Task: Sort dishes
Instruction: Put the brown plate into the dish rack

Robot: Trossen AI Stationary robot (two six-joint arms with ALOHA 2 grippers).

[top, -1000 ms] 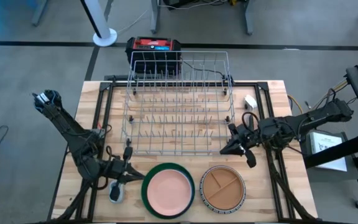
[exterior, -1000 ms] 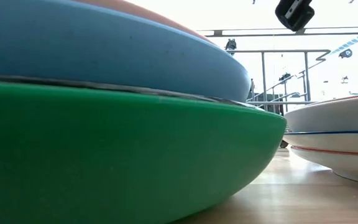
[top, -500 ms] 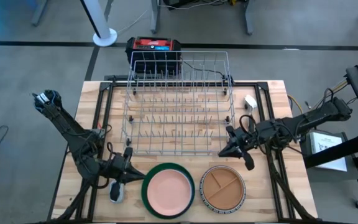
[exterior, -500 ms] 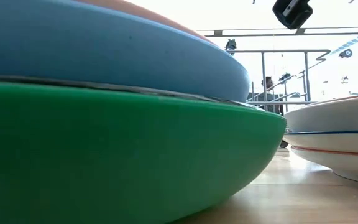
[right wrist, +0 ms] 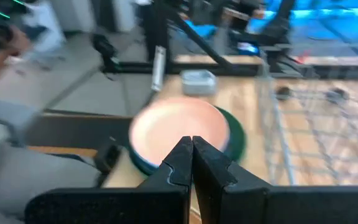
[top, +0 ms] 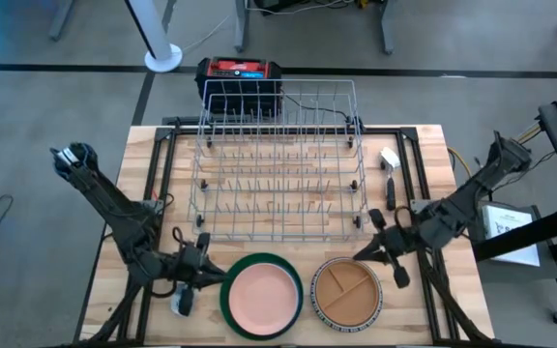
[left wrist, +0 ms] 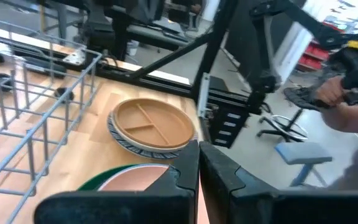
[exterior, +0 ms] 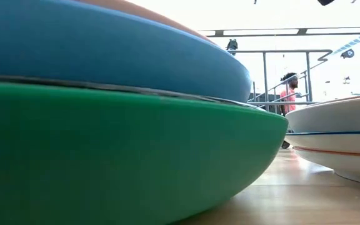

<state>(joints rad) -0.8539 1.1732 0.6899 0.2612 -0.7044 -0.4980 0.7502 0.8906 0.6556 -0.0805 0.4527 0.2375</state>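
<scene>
Silver wire rack fills the desk centre through 12 o'clock; its upright tines block any low pass. At 6 o'clock two stacks stand just apart: large green round plate carrying a blue and a pink dish, and tan divided plate on a blue-white striped bowl. Small grey gadget lies at 7 o'clock, well below the left tool. Bare wood strips run at 3 and 9 o'clock.
</scene>
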